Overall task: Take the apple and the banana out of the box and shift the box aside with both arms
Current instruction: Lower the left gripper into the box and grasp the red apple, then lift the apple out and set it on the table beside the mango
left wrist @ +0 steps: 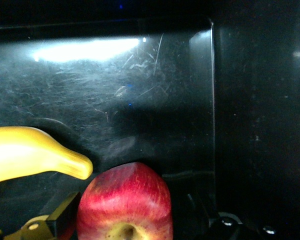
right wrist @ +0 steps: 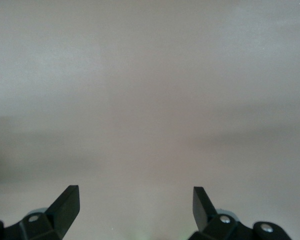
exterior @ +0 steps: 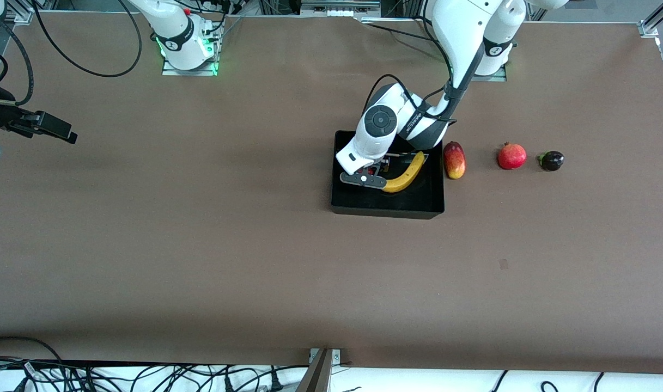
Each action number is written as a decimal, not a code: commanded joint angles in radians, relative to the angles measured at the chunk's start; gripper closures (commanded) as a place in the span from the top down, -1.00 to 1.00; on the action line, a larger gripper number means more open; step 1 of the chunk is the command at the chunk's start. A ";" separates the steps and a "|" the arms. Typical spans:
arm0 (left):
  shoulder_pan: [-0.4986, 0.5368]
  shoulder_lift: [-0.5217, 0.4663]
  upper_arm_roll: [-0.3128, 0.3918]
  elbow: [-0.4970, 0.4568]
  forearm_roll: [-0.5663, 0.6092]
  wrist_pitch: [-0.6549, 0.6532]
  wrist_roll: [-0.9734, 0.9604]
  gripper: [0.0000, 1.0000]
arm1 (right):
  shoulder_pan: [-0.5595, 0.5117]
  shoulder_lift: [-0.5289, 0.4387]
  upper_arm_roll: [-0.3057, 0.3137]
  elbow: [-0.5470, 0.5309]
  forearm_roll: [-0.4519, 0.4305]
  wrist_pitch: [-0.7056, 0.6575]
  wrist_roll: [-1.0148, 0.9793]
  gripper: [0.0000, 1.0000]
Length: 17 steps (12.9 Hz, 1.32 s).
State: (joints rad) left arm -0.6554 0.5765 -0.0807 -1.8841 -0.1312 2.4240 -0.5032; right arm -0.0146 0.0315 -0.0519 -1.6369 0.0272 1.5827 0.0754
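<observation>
The black box [exterior: 385, 209] lies on the brown table in front of the left arm's base. The yellow banana [exterior: 405, 177] lies in it, and it also shows in the left wrist view [left wrist: 30, 155]. My left gripper [exterior: 366, 179] is down inside the box beside the banana. In the left wrist view the red apple [left wrist: 125, 200] sits between the fingers of the left gripper [left wrist: 135, 220] on the box floor [left wrist: 140, 100]. One finger [left wrist: 65, 215] is against the apple, the other stands a little off it. My right gripper [exterior: 64, 133] waits open and empty over bare table [right wrist: 136, 200].
An oblong red-yellow fruit [exterior: 454, 160] lies just outside the box toward the left arm's end. A crowned red fruit [exterior: 512, 156] and a dark purple fruit [exterior: 552, 160] follow in the same row. Cables lie along the table edge nearest the camera.
</observation>
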 commanded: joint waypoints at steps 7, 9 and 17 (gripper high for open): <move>0.000 -0.021 0.009 0.002 0.021 -0.069 0.014 -1.00 | -0.016 0.004 0.009 0.014 0.008 -0.015 -0.008 1.00; 0.014 -0.065 0.009 0.003 0.019 -0.121 0.011 -1.00 | -0.016 0.004 0.009 0.014 0.008 -0.015 -0.008 1.00; 0.288 -0.285 0.004 0.000 0.019 -0.391 0.248 -1.00 | -0.016 0.004 0.009 0.014 0.008 -0.015 -0.008 1.00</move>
State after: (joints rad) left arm -0.4452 0.3289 -0.0661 -1.8578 -0.1271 2.0834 -0.3719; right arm -0.0149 0.0315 -0.0520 -1.6369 0.0272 1.5825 0.0754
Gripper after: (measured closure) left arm 0.357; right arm 0.000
